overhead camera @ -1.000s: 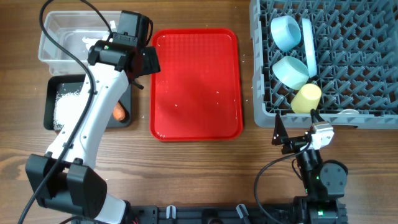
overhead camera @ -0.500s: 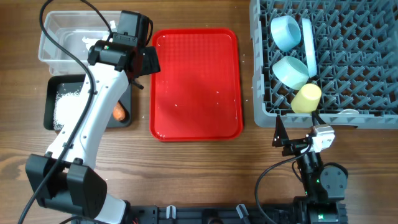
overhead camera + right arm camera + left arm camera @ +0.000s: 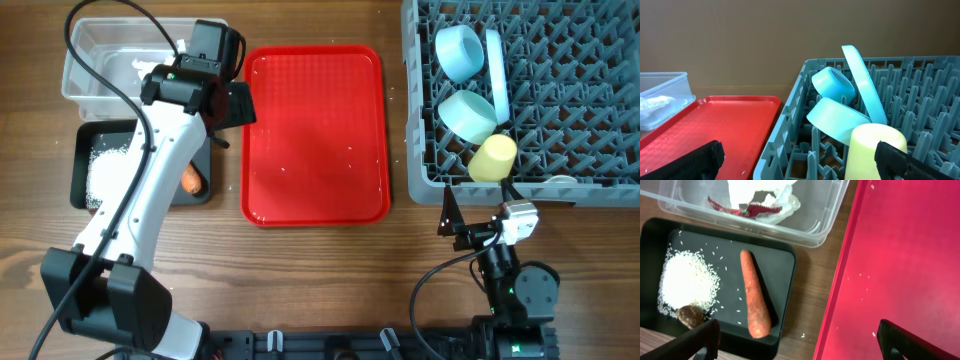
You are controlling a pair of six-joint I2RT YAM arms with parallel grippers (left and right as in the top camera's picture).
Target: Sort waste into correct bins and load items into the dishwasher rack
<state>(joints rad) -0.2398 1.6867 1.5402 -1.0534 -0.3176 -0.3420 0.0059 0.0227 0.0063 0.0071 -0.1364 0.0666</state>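
Note:
The black tray [image 3: 782, 267] holds the carrot [image 3: 754, 295], rice [image 3: 687, 282] and a brown lump [image 3: 690, 316]. The clear tub [image 3: 825, 227] holds white tissue [image 3: 760, 190] and a red wrapper [image 3: 747, 210]. My left gripper [image 3: 232, 105] is open and empty, over the gap between the bins and the red tray [image 3: 315, 135]. The grey rack [image 3: 620, 100] holds two blue bowls [image 3: 460, 50] [image 3: 468, 115], a blue plate [image 3: 497, 75] on edge and a yellow cup [image 3: 493, 158]. My right gripper [image 3: 470, 218] is open and empty, just in front of the rack.
The red tray carries only a few stray rice grains. A single grain lies on the wood beside the black tray [image 3: 803, 335]. A whitish piece shows at the rack's front rim [image 3: 560, 181]; I cannot tell what it is.
My left gripper has edged slightly toward the table's front left. The right arm and all objects have not moved.

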